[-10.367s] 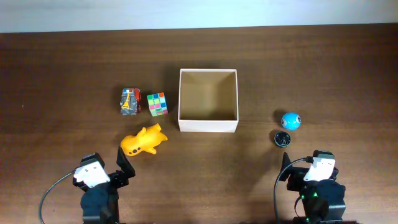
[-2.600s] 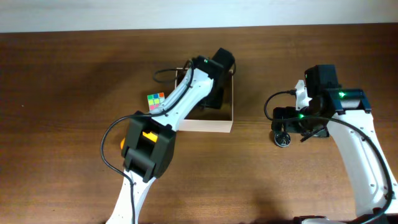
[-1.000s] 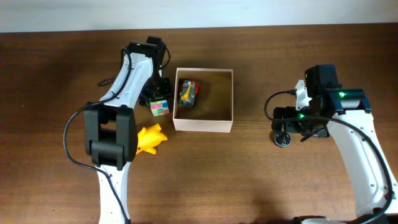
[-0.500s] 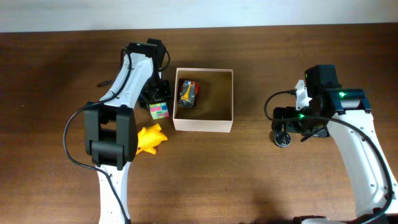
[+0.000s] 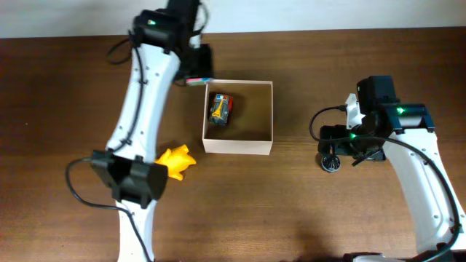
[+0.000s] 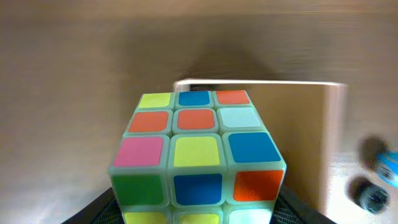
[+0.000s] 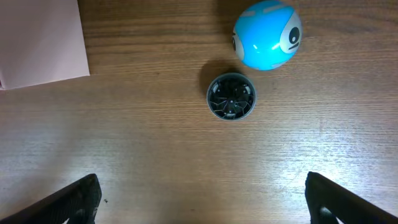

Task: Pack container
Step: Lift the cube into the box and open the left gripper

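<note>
The container [image 5: 237, 148] is a square white-walled box with a tan inside, and a small toy car [image 5: 220, 108] lies in it. My left gripper [image 5: 197, 68] is shut on a multicoloured puzzle cube [image 6: 198, 155] and holds it high, just beyond the container's far left corner [image 6: 261, 84]. Only a strip of the cube [image 5: 198, 80] shows in the overhead view. My right gripper [image 7: 202, 211] is open and empty above the table, with a blue ball [image 7: 267, 34] and a black disc [image 7: 231, 96] ahead of it. In the overhead view the ball is hidden under the right arm.
A yellow toy animal [image 5: 177, 161] lies on the table left of the container's near corner. The black disc [image 5: 331, 161] lies right of the container. The container's corner [image 7: 40, 37] shows at the top left of the right wrist view.
My left gripper has taken the cube off the table left of the container and lifted it up and back, near the far left corner. The right arm has moved and risen a little.
</note>
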Controlling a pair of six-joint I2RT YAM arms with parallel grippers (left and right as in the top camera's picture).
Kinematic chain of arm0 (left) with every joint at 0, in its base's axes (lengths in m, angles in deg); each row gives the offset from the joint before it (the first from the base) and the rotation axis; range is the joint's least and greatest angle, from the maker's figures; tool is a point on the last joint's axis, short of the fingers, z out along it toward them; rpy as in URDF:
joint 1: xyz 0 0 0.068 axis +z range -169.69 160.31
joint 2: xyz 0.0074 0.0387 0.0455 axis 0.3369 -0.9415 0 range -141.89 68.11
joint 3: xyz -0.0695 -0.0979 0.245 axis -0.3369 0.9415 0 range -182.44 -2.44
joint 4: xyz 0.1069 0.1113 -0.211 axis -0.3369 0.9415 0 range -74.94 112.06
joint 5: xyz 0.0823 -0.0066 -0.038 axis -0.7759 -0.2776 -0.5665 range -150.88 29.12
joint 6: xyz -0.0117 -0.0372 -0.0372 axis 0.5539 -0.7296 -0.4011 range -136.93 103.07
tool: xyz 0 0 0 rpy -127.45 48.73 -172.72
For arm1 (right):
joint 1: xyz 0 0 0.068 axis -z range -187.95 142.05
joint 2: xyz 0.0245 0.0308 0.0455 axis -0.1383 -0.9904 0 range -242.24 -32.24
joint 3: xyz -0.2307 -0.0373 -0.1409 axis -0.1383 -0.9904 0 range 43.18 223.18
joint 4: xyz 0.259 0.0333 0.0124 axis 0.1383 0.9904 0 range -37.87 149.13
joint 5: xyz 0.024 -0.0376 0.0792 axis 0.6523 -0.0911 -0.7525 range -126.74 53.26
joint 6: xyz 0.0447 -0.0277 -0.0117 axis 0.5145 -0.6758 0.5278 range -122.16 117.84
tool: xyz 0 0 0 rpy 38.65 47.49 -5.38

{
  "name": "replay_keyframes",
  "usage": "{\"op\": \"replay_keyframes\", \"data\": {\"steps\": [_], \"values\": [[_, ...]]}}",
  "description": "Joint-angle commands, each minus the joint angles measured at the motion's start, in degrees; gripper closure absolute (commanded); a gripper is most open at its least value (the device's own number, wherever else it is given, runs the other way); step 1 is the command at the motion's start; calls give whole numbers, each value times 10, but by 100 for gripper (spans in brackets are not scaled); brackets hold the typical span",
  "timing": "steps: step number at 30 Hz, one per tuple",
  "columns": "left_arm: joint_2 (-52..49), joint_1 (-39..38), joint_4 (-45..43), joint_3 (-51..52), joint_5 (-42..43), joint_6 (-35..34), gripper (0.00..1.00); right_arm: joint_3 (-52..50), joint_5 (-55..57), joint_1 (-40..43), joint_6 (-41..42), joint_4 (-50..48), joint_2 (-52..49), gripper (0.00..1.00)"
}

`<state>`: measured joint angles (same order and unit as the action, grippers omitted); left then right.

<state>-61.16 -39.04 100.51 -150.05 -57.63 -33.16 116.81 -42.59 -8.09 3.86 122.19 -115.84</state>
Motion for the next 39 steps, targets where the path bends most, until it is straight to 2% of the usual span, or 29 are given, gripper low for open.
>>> {"op": "replay_keyframes", "data": {"steps": [1,7,15,22,27,28,34,36,37,39], "values": [[1,-58,-18,-5,-4,46,63,9,7,2,2,0,2,1],[-50,-144,-43,-5,-94,43,62,9,7,2,2,3,2,1],[-115,-153,-54,-5,-93,-8,62,9,7,2,2,5,2,1],[-160,-154,-80,-5,-84,-11,62,9,7,2,2,4,2,1],[-174,-154,-105,-5,-45,-20,60,9,7,2,2,4,2,1],[-177,-154,-104,-5,-45,-31,54,9,7,2,2,4,2,2],[-180,-154,-103,-6,-43,-39,41,9,7,2,2,5,2,1],[-180,-154,-102,-8,-43,-39,33,9,7,2,2,5,2,1],[-179,-154,-99,-10,-43,-39,23,9,7,2,2,5,2,1],[-179,-153,-87,-20,-40,-39,18,9,7,2,2,4,2,1]]}}
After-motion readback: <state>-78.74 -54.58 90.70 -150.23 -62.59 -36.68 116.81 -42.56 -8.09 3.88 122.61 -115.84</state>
